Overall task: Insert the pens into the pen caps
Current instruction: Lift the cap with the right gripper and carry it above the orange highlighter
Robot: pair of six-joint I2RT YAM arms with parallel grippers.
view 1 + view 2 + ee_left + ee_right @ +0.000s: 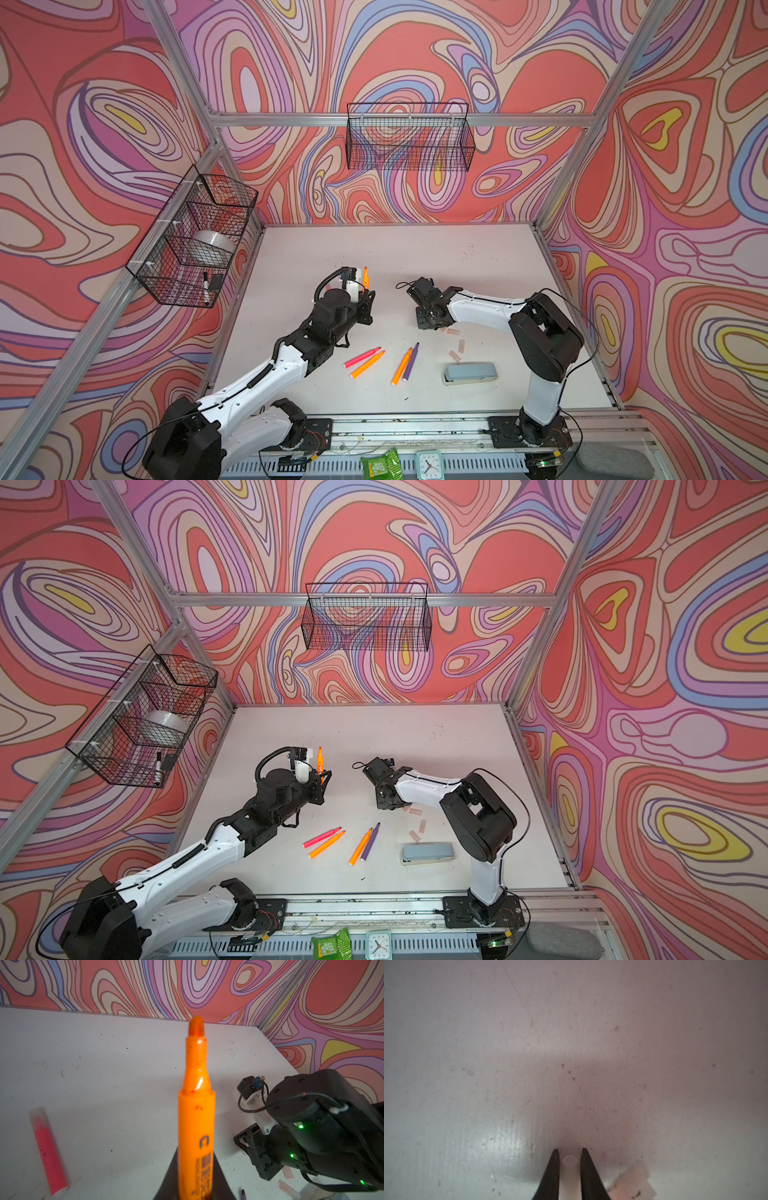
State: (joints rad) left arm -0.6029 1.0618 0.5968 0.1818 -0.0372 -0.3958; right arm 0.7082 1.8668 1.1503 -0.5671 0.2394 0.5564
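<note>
Capping of one orange pen is the step in hand. The left claw (365, 296) is clamped on the lower part of the orange pen (365, 277) and holds it upright over the tabletop, a little left of the middle (478, 266). The left wrist view shows its tip bare and pointing up. The right claw (569, 1149) is down at the tabletop, a little right of the middle, and its two fingers are pressed onto a small clear cap (569, 1161). The cap seems to rest on the surface or just above it; I cannot tell which. I also cannot tell whether the round end that shows is the open one.

A few loose caps (461, 345) lie just right of this claw, and a grey stapler (469, 373) lies nearer. In the near middle four pens wait without caps: a pink pen (362, 356) just beside a second orange pen (367, 364), and a third orange pen (401, 366) beside a purple pen (410, 361). Left of the raised pen, a capped pink pen (48, 1153) lies flat on the tabletop.

In my judgement, the next move calls for lifting the clear cap and carrying it left toward the raised pen. The open end must then face the tip, and both must be in one line before any push. The cap is short and smooth, so it may tilt or slip in the grip.
</note>
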